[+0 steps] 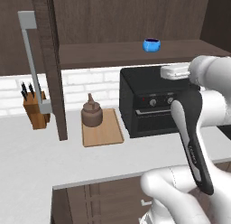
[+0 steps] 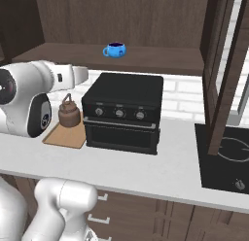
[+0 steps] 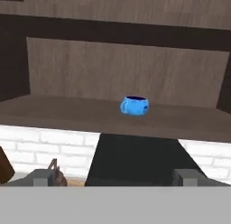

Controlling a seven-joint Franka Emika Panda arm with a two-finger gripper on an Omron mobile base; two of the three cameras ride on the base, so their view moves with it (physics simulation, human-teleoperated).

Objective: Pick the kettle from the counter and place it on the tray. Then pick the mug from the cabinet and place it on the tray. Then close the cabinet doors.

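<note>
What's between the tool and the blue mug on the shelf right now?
Nothing visible. In the hand view the open tool looks straight at the mug, which stands alone on the cabinet shelf with the doors open. The black oven sits lower, under the shelf, beneath that line.

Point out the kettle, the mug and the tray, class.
kettle [image 1: 92,115], left base view, on its round body.
mug [image 3: 135,105], hand view, on its blue side.
tray [image 1: 107,133], left base view, on its bare wood.
</note>
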